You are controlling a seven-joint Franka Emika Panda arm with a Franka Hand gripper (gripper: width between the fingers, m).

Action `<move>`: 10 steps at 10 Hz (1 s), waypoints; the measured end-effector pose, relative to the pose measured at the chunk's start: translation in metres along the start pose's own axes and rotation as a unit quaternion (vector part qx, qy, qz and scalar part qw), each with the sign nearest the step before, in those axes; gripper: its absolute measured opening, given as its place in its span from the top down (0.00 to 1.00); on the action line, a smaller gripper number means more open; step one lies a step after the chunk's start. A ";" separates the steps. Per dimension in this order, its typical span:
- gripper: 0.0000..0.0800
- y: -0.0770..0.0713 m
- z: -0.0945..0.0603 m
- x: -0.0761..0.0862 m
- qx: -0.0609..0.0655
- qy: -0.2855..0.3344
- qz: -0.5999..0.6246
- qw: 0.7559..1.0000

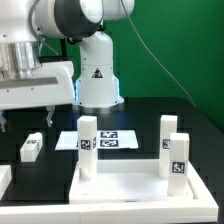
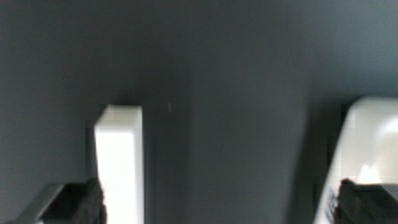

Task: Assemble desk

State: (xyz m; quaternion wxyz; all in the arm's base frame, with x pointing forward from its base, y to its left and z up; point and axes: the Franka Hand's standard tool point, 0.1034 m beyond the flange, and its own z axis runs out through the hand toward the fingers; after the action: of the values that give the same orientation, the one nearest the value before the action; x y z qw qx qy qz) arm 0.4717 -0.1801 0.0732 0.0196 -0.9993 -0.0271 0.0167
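The desk's white top panel [image 1: 130, 190] lies flat at the front of the black table. Three white leg posts stand upright on it: one at the exterior view's left [image 1: 88, 146] and two at its right [image 1: 168, 136] [image 1: 179, 158]. A loose leg post [image 1: 32, 147] lies on the table to the panel's left. My gripper [image 1: 22, 116] hangs above the table at the far left, up and behind that loose post. In the wrist view my gripper [image 2: 240, 200] is open, its black fingers [image 2: 118, 160] wide apart with dark table and a white post by the left finger between them.
The marker board [image 1: 108, 141] lies behind the panel, in front of the robot's base [image 1: 97, 78]. A white block [image 1: 4, 182] shows at the exterior view's lower left edge. A green wall stands at the back.
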 end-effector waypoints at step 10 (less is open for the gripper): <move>0.19 0.011 0.048 -0.044 0.038 -0.403 0.057 0.913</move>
State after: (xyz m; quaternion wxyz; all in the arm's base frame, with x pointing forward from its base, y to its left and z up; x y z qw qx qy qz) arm 0.4265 -0.1916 0.0266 0.0437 -0.9061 0.0254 0.4200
